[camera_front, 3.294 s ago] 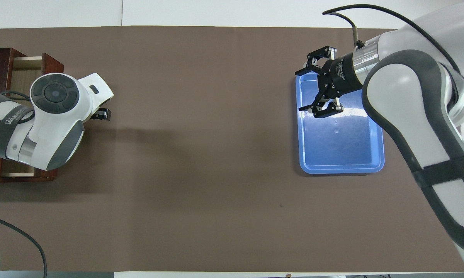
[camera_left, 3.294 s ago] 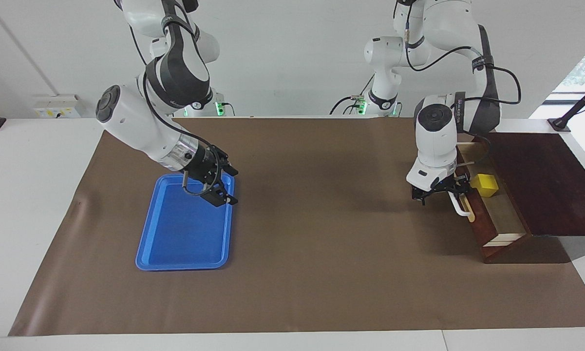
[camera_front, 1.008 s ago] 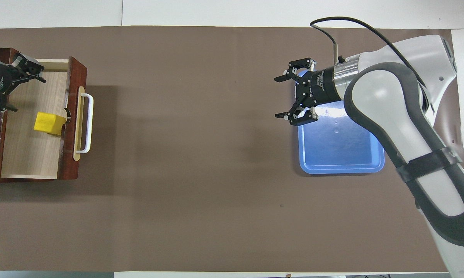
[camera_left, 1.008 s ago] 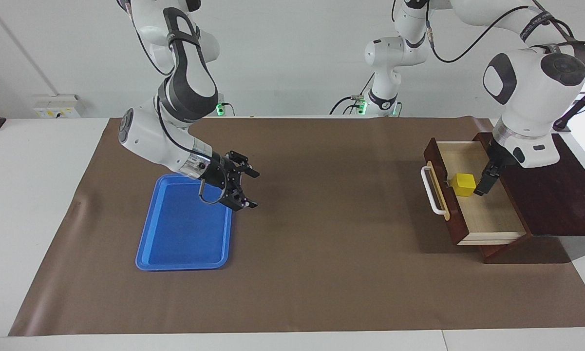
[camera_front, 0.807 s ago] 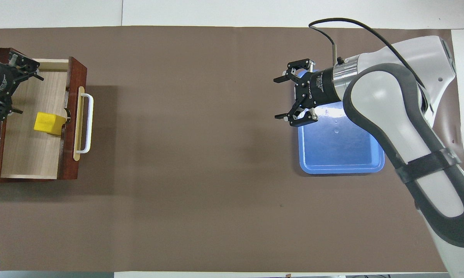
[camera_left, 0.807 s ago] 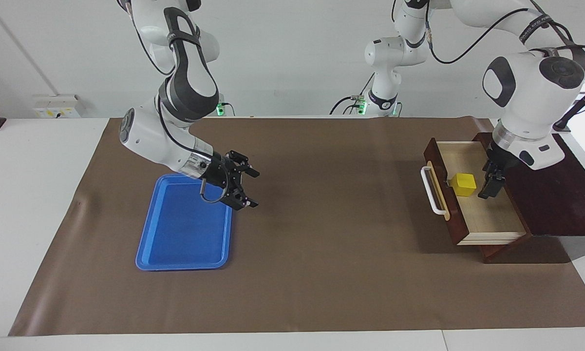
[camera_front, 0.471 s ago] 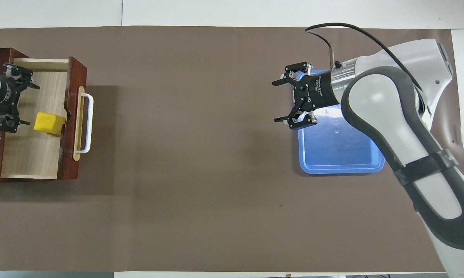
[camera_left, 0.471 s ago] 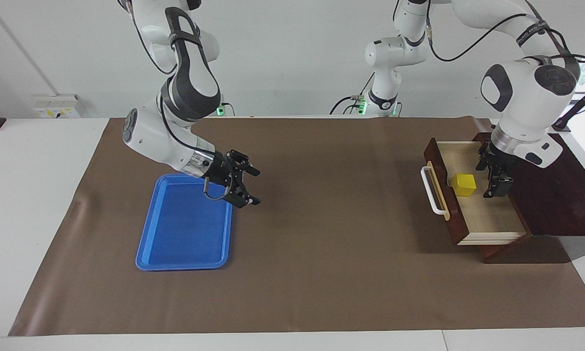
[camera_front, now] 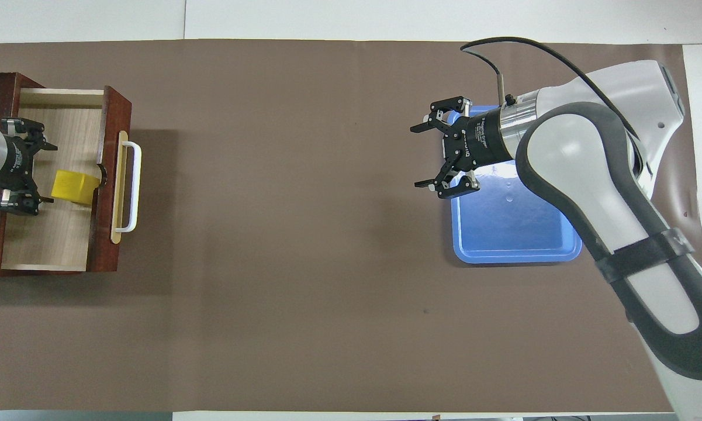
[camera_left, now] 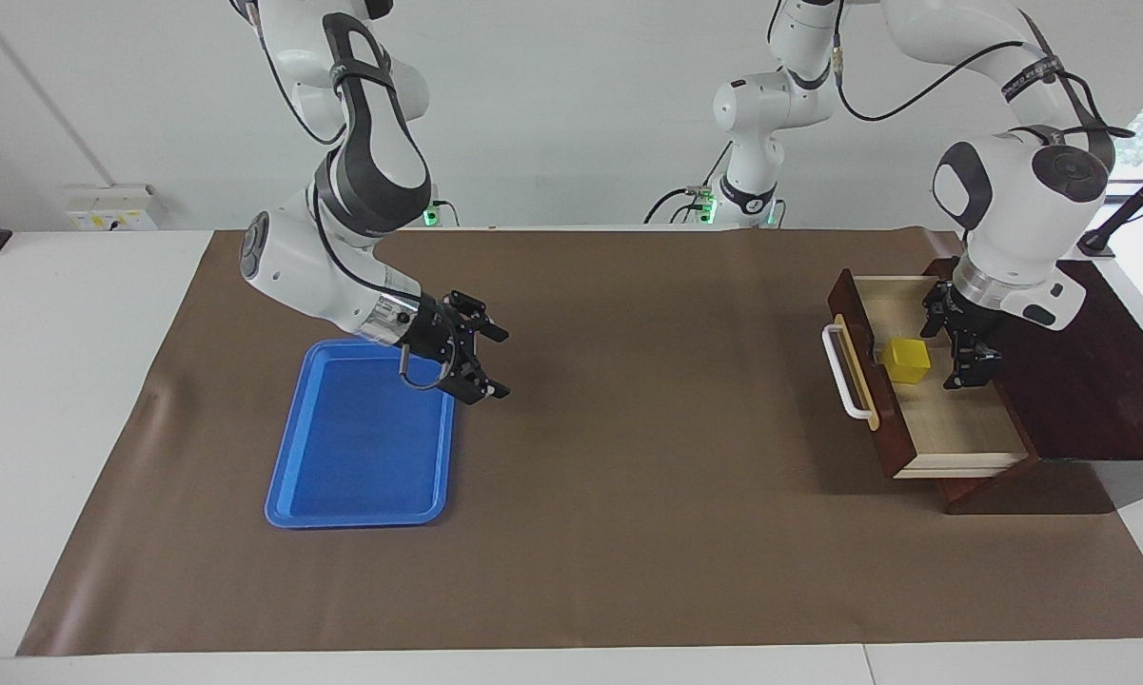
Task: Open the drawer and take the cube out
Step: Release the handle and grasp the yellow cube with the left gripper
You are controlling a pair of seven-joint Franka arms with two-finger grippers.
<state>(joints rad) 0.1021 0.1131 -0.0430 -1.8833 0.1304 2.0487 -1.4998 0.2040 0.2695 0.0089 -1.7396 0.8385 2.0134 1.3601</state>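
The cube (camera_left: 910, 361) sits on the pale floor of the open drawer (camera_left: 952, 419), against the inside of the drawer's front panel, just inside the white handle (camera_left: 843, 373). Three seconds ago the drawer was only partly out, with the left gripper at its handle; now it stands fully pulled from the cabinet (camera_left: 1085, 362), so opening looks done and taking the cube out is what remains. The left gripper (camera_left: 955, 347) has since let go, swung over the drawer interior, and is still moving beside the cube on the cabinet side, jaws spread wide and empty, not yet around it. It probably has to shift toward the drawer front before closing. Well away from the drawer, the right gripper (camera_left: 488, 361) hovers at the edge of the blue tray (camera_left: 343, 476), jaws wide open and empty, holding still after moving slightly toward the drawer.
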